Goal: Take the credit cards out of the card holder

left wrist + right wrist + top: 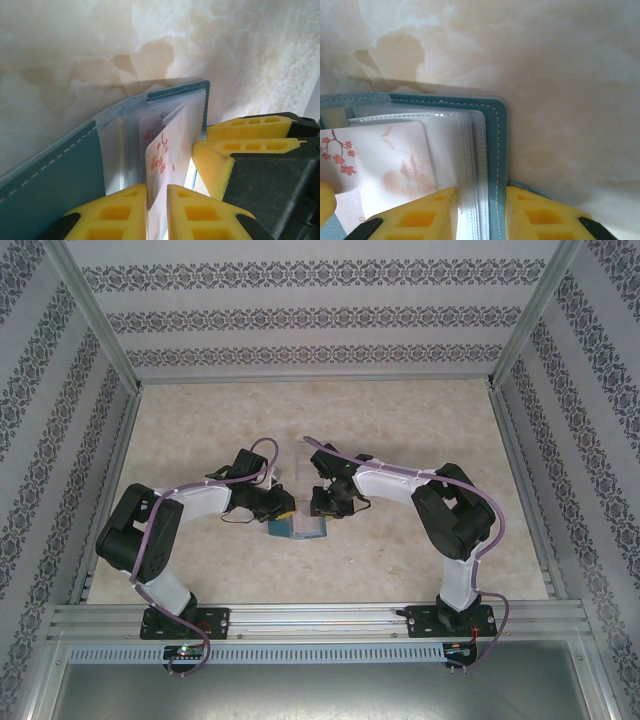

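The teal card holder (297,529) lies open at the table's middle, between both grippers. In the left wrist view its teal cover (50,175) slants left, and clear sleeves stand beside it. A pale credit card (167,145) with red blossom marks sticks out of the sleeves. My left gripper (157,192) is part open around that card's near edge. My right gripper (480,195) is shut on the holder's stitched teal edge (496,145) together with several clear sleeves. The same card (385,160) shows at the left of the right wrist view. The right gripper's yellow fingers (250,145) sit close beside the left one.
A faint clear plastic tray (303,458) sits just behind the grippers. The beige marbled table (420,420) stretches around them. Aluminium rails (320,618) and patterned walls close in the workspace on all sides.
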